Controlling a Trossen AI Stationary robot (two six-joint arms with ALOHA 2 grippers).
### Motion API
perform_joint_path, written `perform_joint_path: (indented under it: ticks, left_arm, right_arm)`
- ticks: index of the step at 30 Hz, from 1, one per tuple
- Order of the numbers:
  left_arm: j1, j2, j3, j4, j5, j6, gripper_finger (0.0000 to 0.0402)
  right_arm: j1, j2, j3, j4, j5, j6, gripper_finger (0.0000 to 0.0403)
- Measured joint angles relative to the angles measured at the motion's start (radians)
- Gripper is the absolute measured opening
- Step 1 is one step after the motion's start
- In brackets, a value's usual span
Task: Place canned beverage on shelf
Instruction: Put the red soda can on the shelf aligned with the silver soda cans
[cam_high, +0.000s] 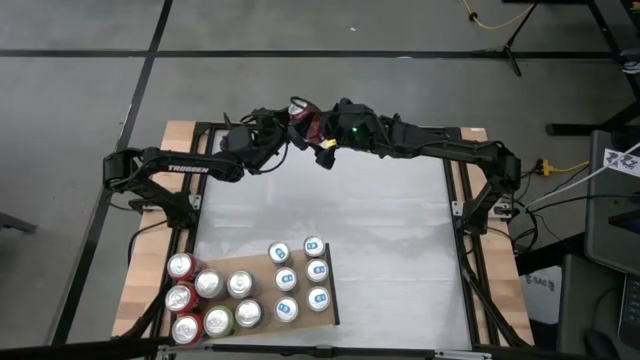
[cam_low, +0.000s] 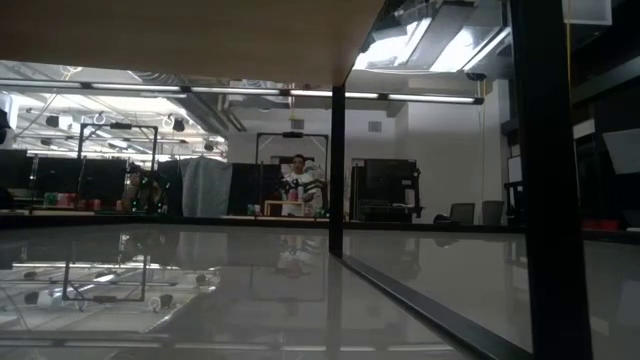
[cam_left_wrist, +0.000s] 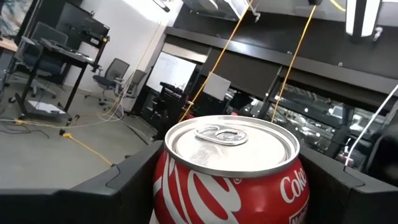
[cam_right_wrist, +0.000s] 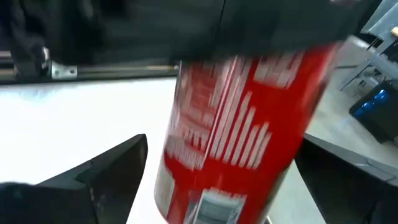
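A red can (cam_right_wrist: 239, 130) hangs tilted between the right pincer's (cam_right_wrist: 217, 180) spread dark fingers (cam_right_wrist: 102, 174).

Left claw (cam_high: 290, 122) clamped — right claw (cam_high: 322, 140) spread.

Ceiling lights (cam_low: 430, 45) glaring overhead, tabletop (cam_low: 250, 290) mirroring them; red can (cam_right_wrist: 242, 124) smearing with motion blur.

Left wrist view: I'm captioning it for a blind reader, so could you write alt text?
A red Coca-Cola can fills the foreground, silver top and pull tab facing the camera, between the left gripper's dark fingers. Behind it is a workshop with office chairs and yellow cables.
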Motion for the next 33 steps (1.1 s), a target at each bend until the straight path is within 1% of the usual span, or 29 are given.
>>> perform_joint_path:
  ticks: [13, 19, 26, 29, 33]
  left_arm:
    - [0.000, 0.000, 0.000, 0.003, 0.028, -0.013, 0.0284]
    - [-0.003, 0.000, 0.000, 0.015, 0.111, -0.043, 0.0284]
    - [-0.007, 0.000, 0.000, 0.014, 0.111, -0.058, 0.0284]
    - [-0.007, 0.000, 0.000, 0.014, 0.109, -0.058, 0.0284]
    - [-0.007, 0.000, 0.000, 0.015, 0.108, -0.051, 0.0284]
  right_arm:
    - [0.000, 0.000, -0.001, -0.037, -0.011, 0.000, 0.0386]
    - [0.000, 0.000, -0.001, -0.058, -0.024, 0.000, 0.0386]
    - [0.000, 0.000, -0.001, -0.058, -0.021, 0.002, 0.0385]
    - [0.000, 0.000, -0.001, -0.057, -0.020, 0.003, 0.0373]
    - [0.000, 0.000, -0.001, -0.057, -0.020, 0.010, 0.0333]
